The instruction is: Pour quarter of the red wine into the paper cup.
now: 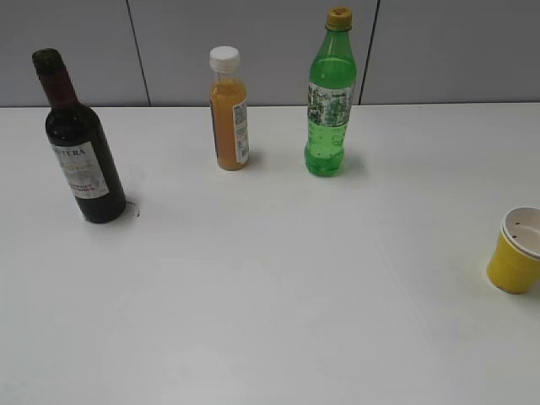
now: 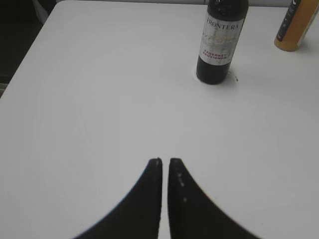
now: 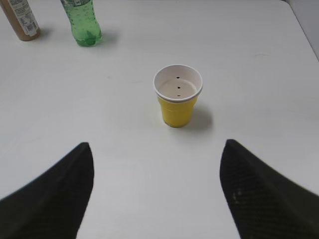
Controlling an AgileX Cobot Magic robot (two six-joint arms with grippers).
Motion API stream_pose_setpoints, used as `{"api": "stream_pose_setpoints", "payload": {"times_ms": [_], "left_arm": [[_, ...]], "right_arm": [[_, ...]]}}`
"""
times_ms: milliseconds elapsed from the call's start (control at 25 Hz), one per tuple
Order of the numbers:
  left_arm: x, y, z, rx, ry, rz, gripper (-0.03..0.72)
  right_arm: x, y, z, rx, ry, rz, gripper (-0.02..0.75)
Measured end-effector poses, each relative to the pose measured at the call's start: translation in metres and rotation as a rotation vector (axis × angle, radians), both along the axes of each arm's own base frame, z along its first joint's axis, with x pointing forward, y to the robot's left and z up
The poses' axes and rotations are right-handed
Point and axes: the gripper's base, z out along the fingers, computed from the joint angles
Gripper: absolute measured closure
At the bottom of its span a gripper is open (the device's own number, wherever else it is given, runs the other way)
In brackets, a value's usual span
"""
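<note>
- Dark glass marks the wine bottle [image 1: 78,160]: it stands upright at the far left of the white bench [image 1: 270,295], with red foil on the neck and its white label facing forward.
- Seen from the left wrist view, the left gripper [image 2: 165,160] hangs above bare bench with its jaws pressed together and nothing between them; the wine bottle [image 2: 220,42] stands ahead and a little to its right, well apart.
- Judging from this, the step in hand is the reach for the bottle. The jaws need to spread first, then close around the wide body near the label, where the grip would be steadier than on the narrow neck.
- An orange juice bottle [image 1: 229,110] and a green soda bottle [image 1: 329,97] stand upright near the back of the bench, between the wine and the cup. A carrying path along the front of the bench should keep clear of both.
- The yellow paper cup [image 1: 515,251] stands at the right edge, upright, white inside, and looks empty.
- In the right wrist view the right gripper [image 3: 157,159] is spread wide and holds nothing, with the paper cup [image 3: 177,95] ahead of it and centred on the gap.
- A light cup may tip or slide under the pour, so steadying it with a gentle hold low on its wall seems wise, and a slow tilt should help stop at a quarter.
</note>
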Motion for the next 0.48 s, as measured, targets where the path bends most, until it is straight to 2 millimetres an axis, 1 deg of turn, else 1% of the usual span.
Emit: {"api": "stream_pose_setpoints", "payload": {"times_ms": [320, 400, 480], "left_arm": [[0.000, 0.000, 0.000, 0.000, 0.000, 0.000, 0.670], [0.000, 0.000, 0.000, 0.000, 0.000, 0.000, 0.670], [0.000, 0.000, 0.000, 0.000, 0.000, 0.000, 0.670]], "right_arm": [[0.000, 0.002, 0.000, 0.021, 0.000, 0.014, 0.141], [-0.001, 0.001, 0.005, 0.018, -0.028, 0.009, 0.141], [0.000, 0.001, 0.012, 0.026, -0.096, 0.006, 0.142]]}}
